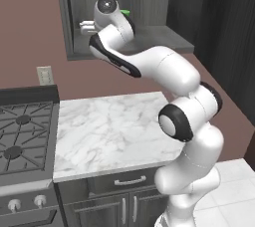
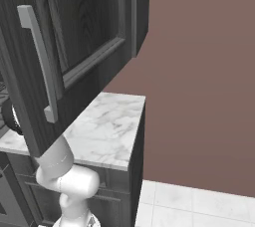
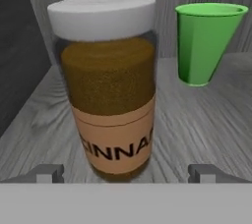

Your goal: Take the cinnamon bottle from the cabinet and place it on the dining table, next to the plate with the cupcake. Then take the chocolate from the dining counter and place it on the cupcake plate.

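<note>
Left base view – cabinet (image 1: 134, 47): boxy, dark grey wood grain, thick frame, open front; white glossy arm reaching in over the shelf's front edge.
Left base view – worktop (image 1: 109, 131): white marble slab, grey veins, beside a black stove (image 1: 25, 136).
Right base view – cabinet door (image 2: 74, 37): dark grained panel, swung open, long grey bar handle.
Hand view – cinnamon bottle (image 3: 110, 90): upright clear cylinder, brown powder, pale lid, tan label band, near the shelf's front edge.
Hand view – green cup (image 3: 206, 41): smooth tapered cone, standing further back, apart from the bottle.
Hand view – gripper (image 3: 125, 173): fingertips spread wide, either side of the bottle's base, not clamped.
</note>
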